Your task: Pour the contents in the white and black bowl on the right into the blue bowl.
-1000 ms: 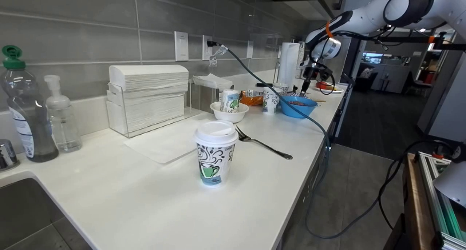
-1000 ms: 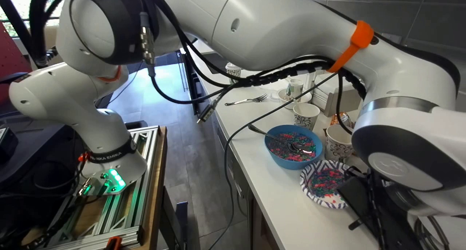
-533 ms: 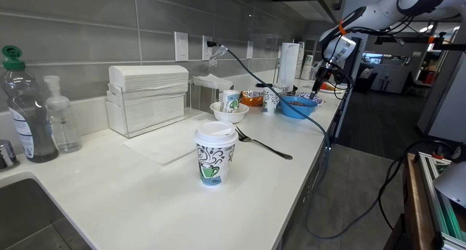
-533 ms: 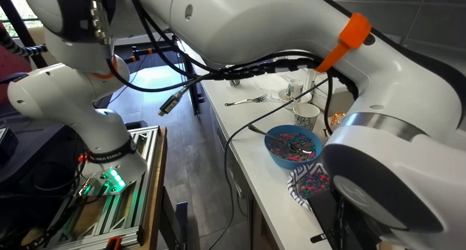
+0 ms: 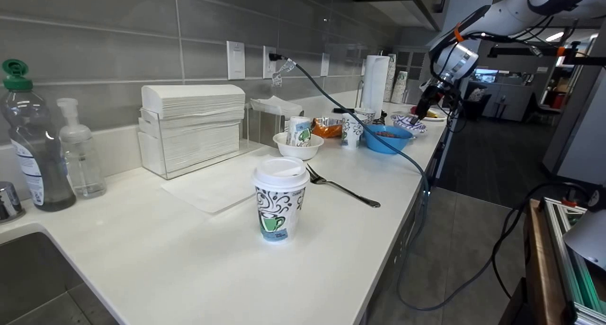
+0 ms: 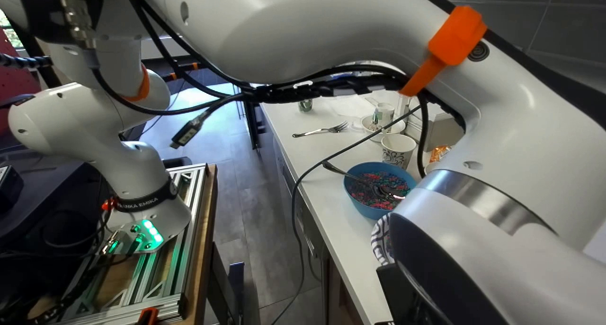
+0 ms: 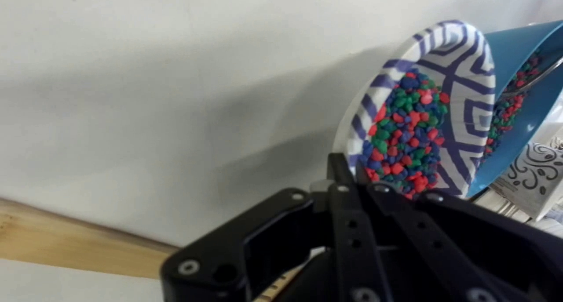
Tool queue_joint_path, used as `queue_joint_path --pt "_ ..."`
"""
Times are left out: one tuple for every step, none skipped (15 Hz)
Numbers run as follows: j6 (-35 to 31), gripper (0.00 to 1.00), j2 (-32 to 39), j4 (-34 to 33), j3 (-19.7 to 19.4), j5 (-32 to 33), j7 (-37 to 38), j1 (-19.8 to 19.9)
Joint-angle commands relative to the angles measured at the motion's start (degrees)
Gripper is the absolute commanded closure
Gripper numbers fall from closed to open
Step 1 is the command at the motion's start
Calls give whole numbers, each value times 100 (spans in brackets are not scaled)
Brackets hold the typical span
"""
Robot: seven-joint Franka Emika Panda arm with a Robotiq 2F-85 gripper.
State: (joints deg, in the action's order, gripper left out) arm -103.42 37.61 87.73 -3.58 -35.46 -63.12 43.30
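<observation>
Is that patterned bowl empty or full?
Partly full: in the wrist view the patterned bowl holds red, green and blue bits, but one side is bare.

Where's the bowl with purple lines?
In the wrist view, the patterned bowl is right of centre, its rim pinched in the gripper, with the blue bowl to its right.

A cable (image 6: pixel 342 150) crosses the gap between fork (image 6: pixel 323 130) and blue bowl (image 6: pixel 368 211).
</observation>
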Motion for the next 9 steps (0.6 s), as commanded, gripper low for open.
queue_joint_path --pt "112 100 -497 443 -9 -122 119 -109" --pt "108 100 -599 516 -13 -102 159 -169" --pt "89 100 -711 593 -26 -80 233 -250" --pt "81 100 -825 680 -32 -87 299 -319" --pt "43 100 -924 760 -48 -90 389 -412" --pt "67 100 -1005 808 -56 -98 486 -495" --pt "22 100 -1092 875 -81 -94 636 -606" --pt "0 100 -1181 943 -89 -110 763 -707" --pt "-85 100 -1274 1029 -118 -90 920 -832"
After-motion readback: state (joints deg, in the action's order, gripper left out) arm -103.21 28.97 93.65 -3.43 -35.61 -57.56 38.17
